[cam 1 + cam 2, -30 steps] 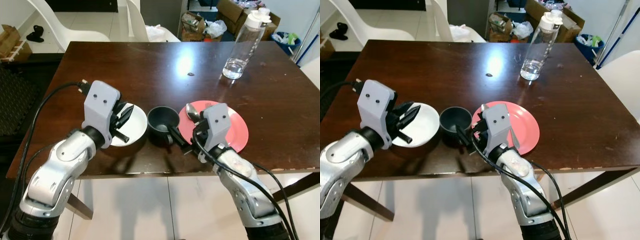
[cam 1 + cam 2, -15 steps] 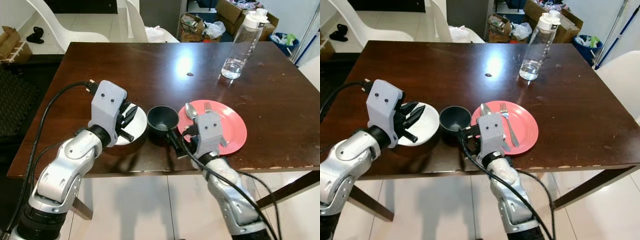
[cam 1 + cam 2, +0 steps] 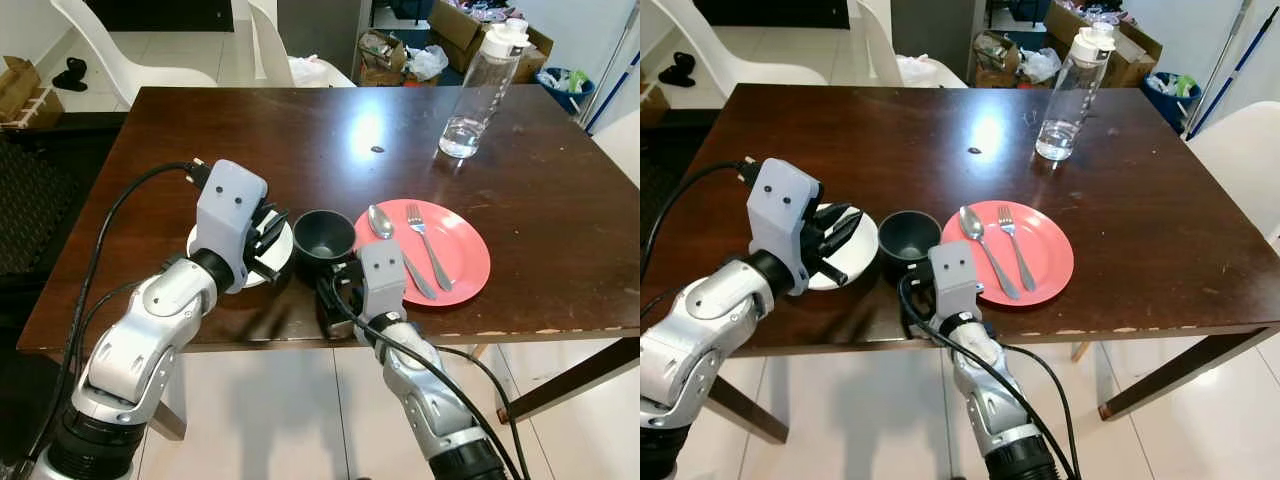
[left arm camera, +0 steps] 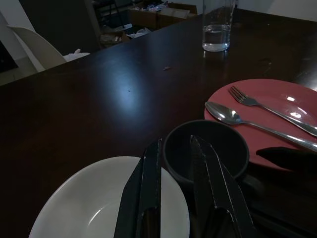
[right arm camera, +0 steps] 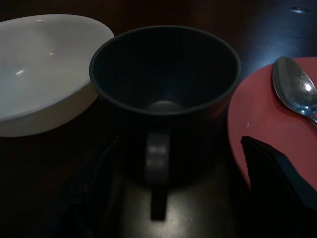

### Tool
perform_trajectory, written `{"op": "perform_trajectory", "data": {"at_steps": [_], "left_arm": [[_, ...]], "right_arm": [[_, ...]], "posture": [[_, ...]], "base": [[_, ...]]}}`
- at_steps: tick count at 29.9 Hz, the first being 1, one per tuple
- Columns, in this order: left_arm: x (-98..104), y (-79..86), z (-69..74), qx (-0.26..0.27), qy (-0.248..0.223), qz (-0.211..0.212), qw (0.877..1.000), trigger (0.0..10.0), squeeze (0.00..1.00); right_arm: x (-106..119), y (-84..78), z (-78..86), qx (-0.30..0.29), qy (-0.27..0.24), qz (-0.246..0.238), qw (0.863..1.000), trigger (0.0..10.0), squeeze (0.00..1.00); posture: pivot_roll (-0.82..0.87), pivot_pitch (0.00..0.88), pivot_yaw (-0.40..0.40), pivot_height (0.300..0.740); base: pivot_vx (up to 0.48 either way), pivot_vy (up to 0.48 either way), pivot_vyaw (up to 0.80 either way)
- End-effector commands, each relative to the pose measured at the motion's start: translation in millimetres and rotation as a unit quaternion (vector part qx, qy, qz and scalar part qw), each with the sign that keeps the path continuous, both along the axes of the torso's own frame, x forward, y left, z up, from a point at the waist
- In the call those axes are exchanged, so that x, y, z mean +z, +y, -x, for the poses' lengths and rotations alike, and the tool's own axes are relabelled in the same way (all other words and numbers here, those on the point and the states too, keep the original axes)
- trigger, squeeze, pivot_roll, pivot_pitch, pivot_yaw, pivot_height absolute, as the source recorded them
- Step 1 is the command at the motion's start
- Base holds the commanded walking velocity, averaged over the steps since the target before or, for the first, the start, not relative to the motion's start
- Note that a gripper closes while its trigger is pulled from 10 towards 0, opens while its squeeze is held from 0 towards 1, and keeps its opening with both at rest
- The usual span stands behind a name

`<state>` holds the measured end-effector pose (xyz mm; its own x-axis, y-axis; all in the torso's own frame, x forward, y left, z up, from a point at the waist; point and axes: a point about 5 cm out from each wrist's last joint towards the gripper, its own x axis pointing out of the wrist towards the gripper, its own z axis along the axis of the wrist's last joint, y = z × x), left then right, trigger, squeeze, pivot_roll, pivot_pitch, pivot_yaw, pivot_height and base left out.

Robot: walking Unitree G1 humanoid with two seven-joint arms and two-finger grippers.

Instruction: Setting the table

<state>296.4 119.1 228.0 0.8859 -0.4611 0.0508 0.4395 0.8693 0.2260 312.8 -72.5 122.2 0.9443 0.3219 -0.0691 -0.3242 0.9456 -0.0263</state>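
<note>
Desk (image 3: 300,130) of dark wood carries a red plate (image 3: 465,262) with spoon (image 3: 383,222) and fork (image 3: 425,240), a black mug (image 3: 322,236) beside it and a white bowl (image 3: 855,247) on the mug's other side. Left gripper (image 3: 266,231) hovers parted over the bowl; right gripper (image 5: 163,173) spreads open just short of the mug's handle. Water bottle (image 3: 482,88) stands far back.

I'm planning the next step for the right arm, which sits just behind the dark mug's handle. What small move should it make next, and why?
Probably ease the right claw forward around the mug handle. The handle points straight at it, and its open fingers stand to either side. The left claw hovers open over the white bowl.
</note>
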Motion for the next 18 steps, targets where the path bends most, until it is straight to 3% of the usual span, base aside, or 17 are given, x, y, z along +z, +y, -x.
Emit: {"op": "perform_trajectory", "data": {"at_steps": [1, 2, 3, 4, 18], "left_arm": [[-3.2, 1.8, 0.9, 0.006, 0.008, -0.004, 1.0, 10.0, 0.0], [-3.4, 1.8, 1.0, 0.006, 0.008, -0.004, 1.0, 10.0, 0.0], [-3.5, 1.8, 1.0, 0.006, 0.008, -0.004, 1.0, 10.0, 0.0], [-3.6, 1.4, 1.2, 0.006, 0.009, -0.004, 1.0, 10.0, 0.0], [-3.1, -1.1, 1.5, 0.004, 0.011, 0.001, 1.0, 10.0, 0.0]], "right_arm": [[-4.4, 0.9, -0.2, 0.002, 0.002, 0.002, 1.0, 3.3, 0.0], [-4.0, 1.5, -1.3, 0.004, -0.003, 0.005, 1.0, 2.5, 0.0], [-3.8, 1.9, -2.0, 0.006, -0.007, 0.006, 1.0, 2.5, 0.0], [-3.5, 2.1, -2.7, 0.007, -0.007, 0.001, 1.0, 0.0, 0.0], [-6.5, 3.1, -6.3, 0.009, -0.008, -0.023, 1.0, 0.0, 0.0]], "posture": [[0.02, 0.072, 0.031, 0.74], [0.02, 0.071, 0.031, 0.74], [0.02, 0.071, 0.031, 0.74], [0.02, 0.071, 0.031, 0.74], [0.02, 0.071, 0.035, 0.74]], "base": [[0.0, 0.0, 0.0], [0.0, 0.0, 0.0], [0.0, 0.0, 0.0], [0.0, 0.0, 0.0], [0.0, 0.0, 0.0]]}}
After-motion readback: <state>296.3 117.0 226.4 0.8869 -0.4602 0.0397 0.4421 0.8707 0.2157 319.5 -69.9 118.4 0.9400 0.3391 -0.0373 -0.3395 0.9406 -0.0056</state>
